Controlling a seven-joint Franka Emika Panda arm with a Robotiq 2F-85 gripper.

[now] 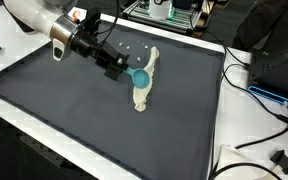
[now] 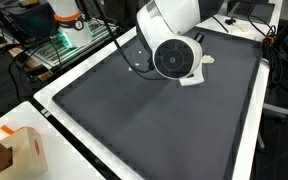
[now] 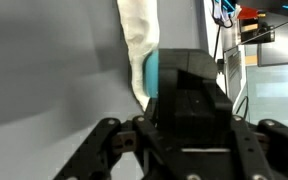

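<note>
Surface: a dark grey mat (image 1: 64,110) covers a white-rimmed table (image 1: 234,150) in a workshop room. It fills most of both exterior views.
Nearest edge: a cardboard box (image 2: 12,152) sits at the table's corner, off the mat, in an exterior view.
Arm: the white arm (image 2: 174,57) reaches over the mat and blocks much of what lies behind it.
Gripper: the black gripper (image 1: 124,72) is low over the mat and points at the blue cup. In the wrist view its own body hides the fingertips, so I cannot tell how far apart the jaws stand, but they most likely grip the blue cup.
Blue cup: the small blue cup (image 1: 140,76) is at the gripper's tip, most likely held by it, and lies against the cream cloth. The wrist view shows it (image 3: 151,72) at the edge of the gripper body.
Cream cloth: a long, pale cream cloth (image 1: 144,95) stretches across the middle of the mat, running past the cup toward the far edge (image 3: 139,35).
Side: black cables (image 1: 254,120) trail over the white rim.
Background: an equipment rack (image 1: 169,10) with green lights stands beyond the table.
</note>
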